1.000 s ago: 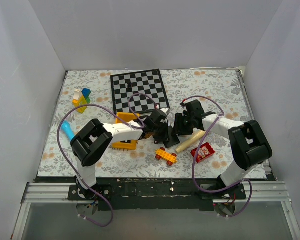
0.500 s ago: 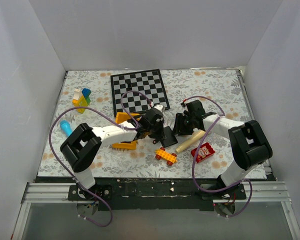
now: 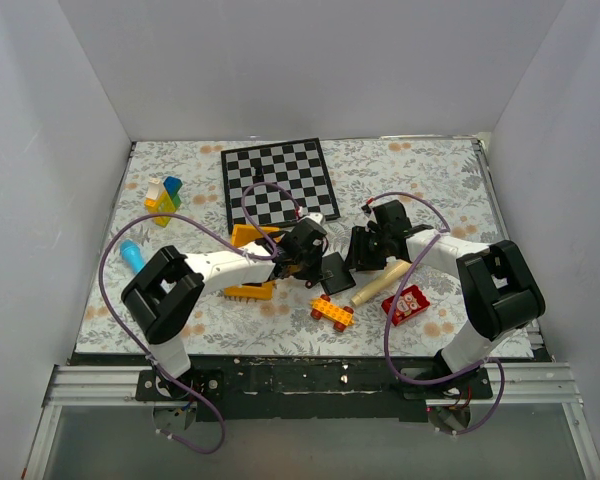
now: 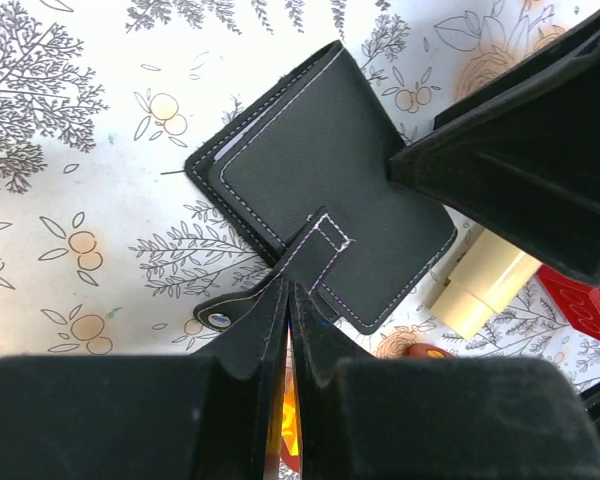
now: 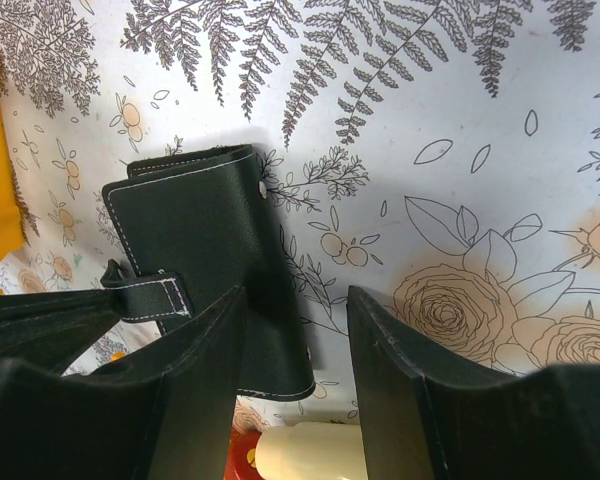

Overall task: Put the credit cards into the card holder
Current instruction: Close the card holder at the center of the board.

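**Opening the card holder**

The left gripper (image 4: 285,300) pinched the snap tab of the closed card holder (image 4: 330,180), just off the near right corner of the chessboard (image 3: 277,180); the right gripper (image 5: 295,310) stood spread at its edge. Next, I judged: lift the flap, expose the pockets. No credit cards or legible writing showed

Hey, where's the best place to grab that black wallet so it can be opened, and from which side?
Take the snap tab, coming in from the edge it overhangs. The card holder lies closed and flat on the table, leaving little body to pinch, while the tab juts out loose. The left gripper looks shut on it there.
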`<state>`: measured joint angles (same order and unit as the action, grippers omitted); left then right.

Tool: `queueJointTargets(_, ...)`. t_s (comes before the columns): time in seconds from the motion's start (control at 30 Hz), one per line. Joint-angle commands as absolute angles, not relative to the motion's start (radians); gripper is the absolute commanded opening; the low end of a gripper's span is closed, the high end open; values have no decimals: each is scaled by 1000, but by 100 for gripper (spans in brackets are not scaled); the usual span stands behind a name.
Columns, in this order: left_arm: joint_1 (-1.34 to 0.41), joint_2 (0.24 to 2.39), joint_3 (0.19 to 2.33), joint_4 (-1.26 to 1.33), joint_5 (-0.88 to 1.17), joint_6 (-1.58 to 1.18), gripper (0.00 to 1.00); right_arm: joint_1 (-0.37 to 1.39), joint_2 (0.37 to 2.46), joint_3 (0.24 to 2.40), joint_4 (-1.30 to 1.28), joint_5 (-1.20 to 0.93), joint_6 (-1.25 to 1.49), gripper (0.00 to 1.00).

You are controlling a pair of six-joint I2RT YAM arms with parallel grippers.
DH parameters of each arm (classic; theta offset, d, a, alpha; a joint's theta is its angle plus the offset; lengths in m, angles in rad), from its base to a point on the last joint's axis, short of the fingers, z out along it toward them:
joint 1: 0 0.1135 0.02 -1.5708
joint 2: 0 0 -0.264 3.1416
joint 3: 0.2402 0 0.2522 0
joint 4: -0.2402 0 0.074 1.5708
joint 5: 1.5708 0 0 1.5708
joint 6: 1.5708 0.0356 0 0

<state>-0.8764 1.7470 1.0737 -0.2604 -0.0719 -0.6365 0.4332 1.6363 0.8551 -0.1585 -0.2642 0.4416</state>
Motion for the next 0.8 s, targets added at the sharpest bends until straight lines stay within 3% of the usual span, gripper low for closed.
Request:
queueJointTargets(0.0, -876, 1753, 1069, -293, -121, -650, 3, 433, 1651, 834, -175, -265, 428, 53)
queueJointTargets(0.77, -876, 1884, 1066, -273, -89, -669, 2, 426, 1701, 816, -81, -475, 428, 55)
